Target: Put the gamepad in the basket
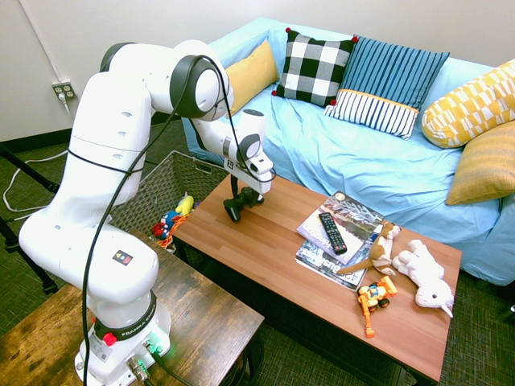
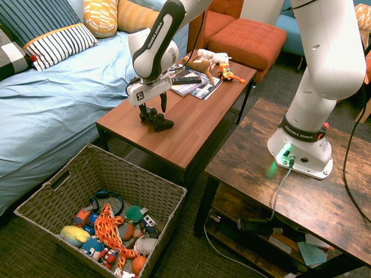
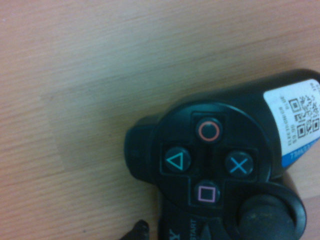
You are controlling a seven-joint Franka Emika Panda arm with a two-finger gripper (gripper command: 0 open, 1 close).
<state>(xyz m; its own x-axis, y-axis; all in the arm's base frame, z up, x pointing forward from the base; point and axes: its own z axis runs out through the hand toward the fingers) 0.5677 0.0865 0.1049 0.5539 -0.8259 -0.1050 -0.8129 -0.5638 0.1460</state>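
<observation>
A blue-covered sofa [image 1: 378,153] is seen along the far side of the room, with patterned cushions [image 1: 385,84] laid along its back. In front of it, a long wooden coffee table [image 1: 298,265] is placed. Beside the table's end, on the floor, a woven basket [image 2: 124,180] is set, and it is partly filled with assorted toys [image 2: 110,231]. The arm is reached over the table end nearest the basket, and its gripper [image 2: 151,112] is lowered towards the gamepad [image 2: 156,119]. The fingers are seen open above the gamepad's body. The gamepad is resting on the tabletop; it is located near the table's basket end, well apart from the basket's interior. In the wrist view, the gamepad [image 3: 220,165] is shown close up against the wood grain, its four symbol buttons and a white label being visible. Towards the other end of the table, magazines [image 1: 338,233] are stacked with a black remote [image 1: 331,232] laid on top, and a plush animal [image 1: 425,273] and a small orange toy vehicle [image 1: 374,297] are found beyond them.
</observation>
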